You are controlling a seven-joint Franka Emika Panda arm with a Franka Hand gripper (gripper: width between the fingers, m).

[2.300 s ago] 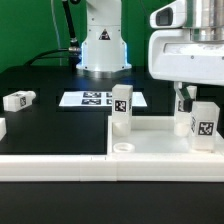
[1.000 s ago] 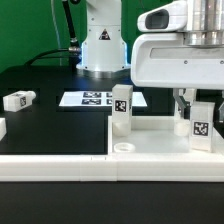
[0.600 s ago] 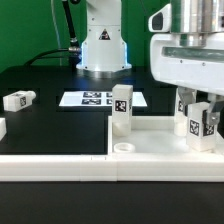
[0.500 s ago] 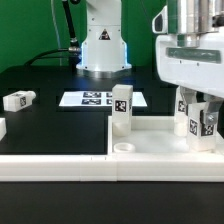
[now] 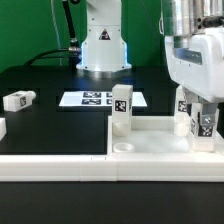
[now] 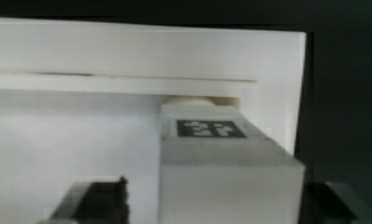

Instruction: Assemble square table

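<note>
The white square table top (image 5: 150,148) lies at the front on the exterior view's right, with a round corner hole (image 5: 122,146). One tagged white leg (image 5: 122,108) stands upright at its back left corner. My gripper (image 5: 200,116) is opening around a second upright leg (image 5: 203,128) at the top's right side. In the wrist view this leg (image 6: 215,150) runs between my dark fingers (image 6: 101,203), with its tag facing the camera, and my gripper (image 6: 215,208) is opening around it over the table top (image 6: 94,60).
A loose tagged leg (image 5: 18,100) lies on the black table at the exterior view's left, and another (image 5: 2,128) sits at the left edge. The marker board (image 5: 95,99) lies before the robot base (image 5: 102,50). A long white bar (image 5: 50,165) edges the front.
My wrist has turned about the upright leg and shifted slightly left. The leg has turned with it. The other legs have not moved.
</note>
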